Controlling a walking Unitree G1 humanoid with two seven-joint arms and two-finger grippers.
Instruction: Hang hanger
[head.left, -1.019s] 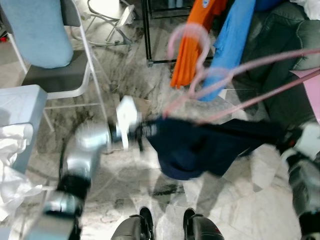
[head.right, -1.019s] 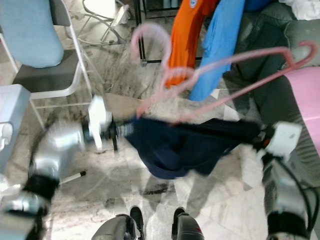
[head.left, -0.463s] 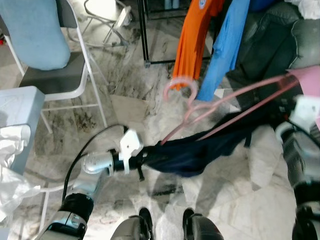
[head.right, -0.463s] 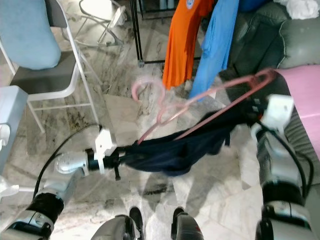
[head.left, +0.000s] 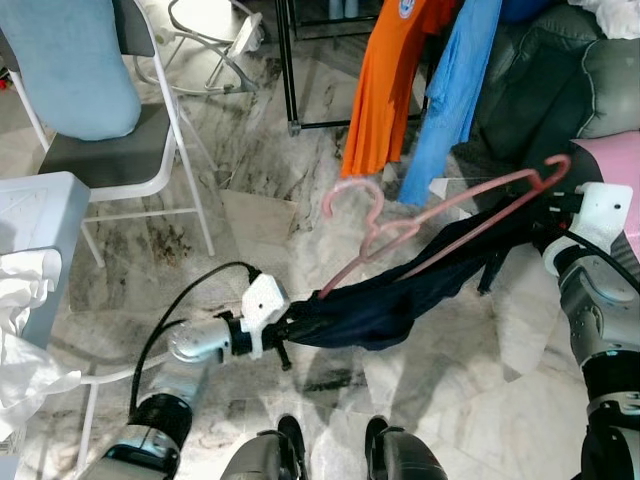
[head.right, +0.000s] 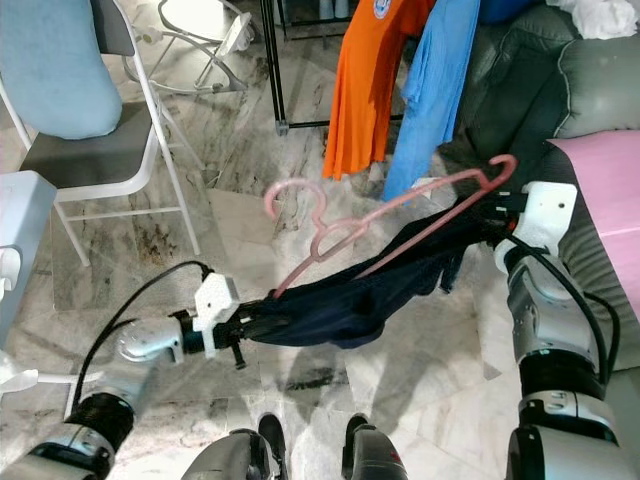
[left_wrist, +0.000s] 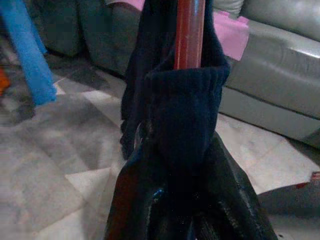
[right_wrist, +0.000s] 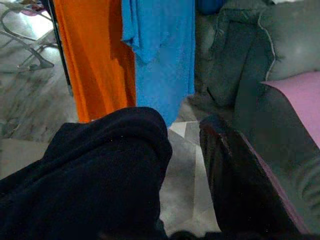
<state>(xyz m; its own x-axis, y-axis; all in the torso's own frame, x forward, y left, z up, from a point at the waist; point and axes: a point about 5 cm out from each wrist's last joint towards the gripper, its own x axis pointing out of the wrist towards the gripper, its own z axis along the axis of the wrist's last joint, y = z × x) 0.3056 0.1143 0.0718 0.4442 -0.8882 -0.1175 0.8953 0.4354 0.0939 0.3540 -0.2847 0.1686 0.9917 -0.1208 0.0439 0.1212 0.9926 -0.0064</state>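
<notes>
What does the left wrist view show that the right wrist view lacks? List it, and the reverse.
Left wrist view: the hanger bar running into the navy garment, with the left gripper shut on that garment. Right wrist view: more of the orange shirt. Both: the navy garment, the orange shirt, the blue shirt, the grey sofa and the pink cloth.

arms (head.left: 195, 340): silver | wrist blocks (head.left: 262, 305): white | cable (head.left: 190, 290): black | feet (head.left: 275, 455): black
</notes>
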